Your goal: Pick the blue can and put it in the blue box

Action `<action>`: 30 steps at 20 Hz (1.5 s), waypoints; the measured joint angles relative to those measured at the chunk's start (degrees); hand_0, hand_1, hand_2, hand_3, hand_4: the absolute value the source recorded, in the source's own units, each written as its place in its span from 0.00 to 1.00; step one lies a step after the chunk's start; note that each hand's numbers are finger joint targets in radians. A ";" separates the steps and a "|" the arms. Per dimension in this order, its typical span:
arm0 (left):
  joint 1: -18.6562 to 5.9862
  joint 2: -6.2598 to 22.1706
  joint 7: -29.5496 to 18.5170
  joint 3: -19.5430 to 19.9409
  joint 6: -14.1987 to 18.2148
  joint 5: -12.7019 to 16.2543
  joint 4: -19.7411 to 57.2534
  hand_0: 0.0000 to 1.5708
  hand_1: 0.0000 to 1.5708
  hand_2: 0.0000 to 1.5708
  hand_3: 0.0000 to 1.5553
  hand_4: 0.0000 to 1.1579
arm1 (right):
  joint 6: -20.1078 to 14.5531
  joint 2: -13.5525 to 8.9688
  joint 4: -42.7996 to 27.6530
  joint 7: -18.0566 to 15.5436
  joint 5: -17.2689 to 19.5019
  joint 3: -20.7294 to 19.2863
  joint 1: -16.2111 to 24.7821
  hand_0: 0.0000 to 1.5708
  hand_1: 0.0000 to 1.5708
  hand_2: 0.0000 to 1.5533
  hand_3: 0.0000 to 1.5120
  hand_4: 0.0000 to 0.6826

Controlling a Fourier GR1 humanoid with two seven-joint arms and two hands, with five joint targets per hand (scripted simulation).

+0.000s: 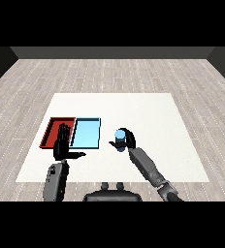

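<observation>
Two trays lie side by side on our white worktop (134, 111): the blue box (87, 131) and, touching its left edge, the red tray (54, 127). Our right hand (125, 140) has its fingers curled round the blue can (119, 136), which sits just right of the blue box, upright as far as we can tell. We judge the grasp made and the carry next: we must lift it and move it left over the blue box. Our left hand (63, 143) hovers at the blue box's near-left corner, fingers straight, holding nothing. Grey wood flooring (109, 72) runs to dark walls
</observation>
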 measured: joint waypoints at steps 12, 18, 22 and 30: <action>-3.17 -1.73 1.48 -7.23 3.45 -3.95 5.49 0.00 0.00 0.00 0.00 0.00 | -0.03 -0.30 -11.54 1.82 6.87 -1.30 -0.32 0.91 0.91 0.93 0.94 0.98; -3.05 -2.12 3.11 -9.92 3.65 -2.76 5.70 0.00 0.00 0.00 0.00 0.00 | 2.98 -0.96 -16.52 3.42 9.49 -4.20 0.11 0.91 0.91 0.93 0.94 0.98; -3.95 -2.19 3.35 -11.93 5.07 -2.88 7.26 0.00 0.00 0.00 0.00 0.00 | 4.58 -0.48 -17.77 4.42 11.23 -6.25 0.56 0.91 0.91 0.93 0.94 0.97; -10.42 -2.24 5.13 -17.40 10.96 -1.93 11.78 0.00 0.00 0.00 0.00 0.00 | 6.56 0.39 -20.27 6.52 13.36 -7.43 0.35 0.91 0.91 0.93 0.93 0.98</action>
